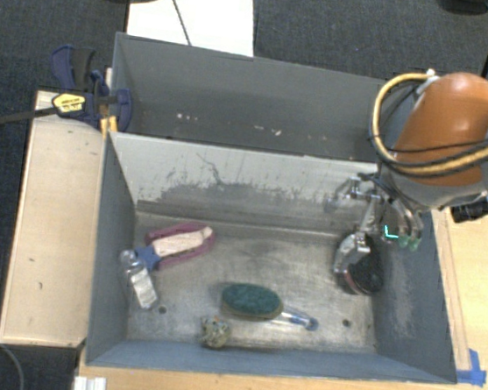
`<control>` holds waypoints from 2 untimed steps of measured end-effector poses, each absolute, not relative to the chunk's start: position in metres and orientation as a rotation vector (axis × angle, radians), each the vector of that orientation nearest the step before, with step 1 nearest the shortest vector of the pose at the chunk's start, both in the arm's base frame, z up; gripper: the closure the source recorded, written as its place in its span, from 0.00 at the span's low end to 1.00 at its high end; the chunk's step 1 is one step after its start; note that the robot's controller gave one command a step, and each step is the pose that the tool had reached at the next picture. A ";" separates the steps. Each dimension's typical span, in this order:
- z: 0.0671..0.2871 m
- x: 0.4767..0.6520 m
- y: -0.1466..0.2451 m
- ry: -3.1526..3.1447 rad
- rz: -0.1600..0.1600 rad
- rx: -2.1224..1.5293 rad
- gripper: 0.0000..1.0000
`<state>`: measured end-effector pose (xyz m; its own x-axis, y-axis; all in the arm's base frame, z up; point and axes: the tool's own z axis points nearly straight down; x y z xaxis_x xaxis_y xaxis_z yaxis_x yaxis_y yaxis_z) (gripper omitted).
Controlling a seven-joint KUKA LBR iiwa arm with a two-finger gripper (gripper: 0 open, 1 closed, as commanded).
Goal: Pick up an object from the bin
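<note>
The gripper (353, 258) is hanging low over a dark round thing (368, 279), well right of the green pad (251, 301); I can't tell whether it's open.

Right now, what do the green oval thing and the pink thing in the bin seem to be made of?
The green oval thing looks like a soft, matte sponge or scouring pad: its surface is dull and fuzzy, with no shine. The pink thing seems to be smooth plastic or rubber, with a slight sheen; I cannot tell which.
</note>
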<state>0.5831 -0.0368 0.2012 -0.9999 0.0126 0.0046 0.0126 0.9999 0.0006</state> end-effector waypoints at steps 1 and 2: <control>0.141 0.521 -0.003 -3.132 -0.003 0.127 0.00; 0.073 0.489 0.073 -3.135 -0.003 0.307 0.00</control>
